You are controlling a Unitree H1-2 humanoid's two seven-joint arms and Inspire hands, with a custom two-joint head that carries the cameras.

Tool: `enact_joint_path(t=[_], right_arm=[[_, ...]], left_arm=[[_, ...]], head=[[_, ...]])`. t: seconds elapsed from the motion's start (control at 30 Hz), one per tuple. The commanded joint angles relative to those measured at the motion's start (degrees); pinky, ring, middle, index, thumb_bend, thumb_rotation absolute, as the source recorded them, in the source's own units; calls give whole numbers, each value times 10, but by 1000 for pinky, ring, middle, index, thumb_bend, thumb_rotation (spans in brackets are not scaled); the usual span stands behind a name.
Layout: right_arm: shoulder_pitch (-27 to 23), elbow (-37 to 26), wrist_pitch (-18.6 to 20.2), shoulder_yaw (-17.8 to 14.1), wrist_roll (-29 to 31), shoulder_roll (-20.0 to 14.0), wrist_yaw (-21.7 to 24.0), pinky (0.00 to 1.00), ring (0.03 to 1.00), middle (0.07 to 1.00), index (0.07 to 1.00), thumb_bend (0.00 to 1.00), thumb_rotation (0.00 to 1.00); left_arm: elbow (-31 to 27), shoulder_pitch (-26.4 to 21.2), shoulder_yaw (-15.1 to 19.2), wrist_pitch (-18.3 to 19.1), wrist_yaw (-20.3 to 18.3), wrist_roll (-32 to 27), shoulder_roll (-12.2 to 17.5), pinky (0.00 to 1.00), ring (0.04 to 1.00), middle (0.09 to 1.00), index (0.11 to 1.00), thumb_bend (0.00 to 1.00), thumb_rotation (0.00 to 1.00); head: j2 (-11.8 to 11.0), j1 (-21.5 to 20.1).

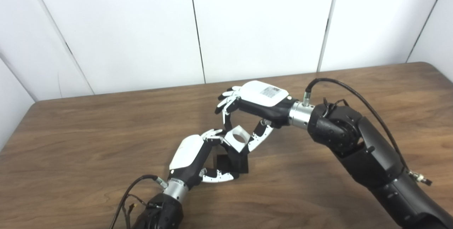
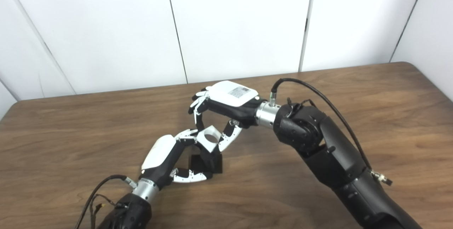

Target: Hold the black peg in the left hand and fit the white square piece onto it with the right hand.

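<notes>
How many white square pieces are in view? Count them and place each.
1. The white square piece with a round hole is held in the right hand's fingers, above the black peg. Others could be hidden.

My two head cameras sit side by side, looking down at the table [image 1: 106,122] and far wall [image 2: 240,20], sharing nearly everything

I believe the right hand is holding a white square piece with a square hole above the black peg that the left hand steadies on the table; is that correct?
Not quite: the hole in the white square piece is round, not square, as the left eye view shows. The rest stands: the right hand holds it in its fingers above the black peg, which the left hand steadies on the table.
</notes>
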Motion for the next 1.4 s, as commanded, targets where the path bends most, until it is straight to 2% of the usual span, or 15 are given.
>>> enact_joint_path(t=[0.0, 0.3, 0.53, 1.0, 1.37], right_arm=[[-35, -22, -2, -12, 9, -4, -7, 942, 905, 795, 480, 522, 145], [-38, -25, -5, 0, 4, 2, 1, 957, 906, 795, 479, 522, 146], [-36, -28, -11, 13, 1, -8, 16, 975, 904, 794, 480, 521, 147], [-28, -66, -6, 9, 41, -31, 59, 951, 909, 796, 479, 522, 144], [-19, -67, -12, 13, 46, -36, 62, 964, 909, 800, 479, 522, 145]], left_arm=[[15, -4, -6, 18, -15, 13, 10, 848, 914, 866, 488, 517, 64], [13, -2, -5, 19, -15, 10, 8, 849, 913, 865, 487, 517, 67], [10, 0, -5, 21, -15, 10, 8, 845, 911, 862, 487, 517, 67], [20, -4, -6, 20, -13, 10, 7, 841, 908, 862, 487, 516, 69], [15, -4, -6, 25, -16, 10, 7, 845, 910, 862, 487, 516, 69]], head=[[0, 0], [4, 2], [8, 3], [17, 4], [20, 3]])
